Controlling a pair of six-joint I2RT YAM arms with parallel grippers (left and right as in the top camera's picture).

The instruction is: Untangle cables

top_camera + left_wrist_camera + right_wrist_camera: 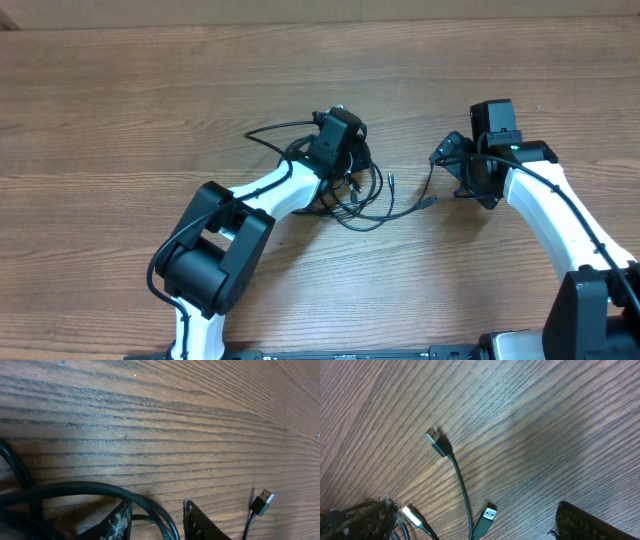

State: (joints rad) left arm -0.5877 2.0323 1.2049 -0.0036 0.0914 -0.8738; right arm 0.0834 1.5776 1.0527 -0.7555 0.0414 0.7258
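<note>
Overhead: the cables (pixel 350 195) lie knotted directly under the left gripper (pixel 335 142). Two loose plug ends (pixel 430 203) trail rightward toward the right gripper (pixel 455 160), which stands near them but apart from the knot.

Left wrist: the jaws stand apart, and one black strand (pixel 150 505) runs crosswise between the fingers (pixel 197 522), unclamped.

Right wrist: both fingers show (pixel 585 522), wide apart, so that gripper stands open. The nearest plug (pixel 489 514) lies just left of the right finger, with its long axis probably slanting up toward the finger's side.
</note>
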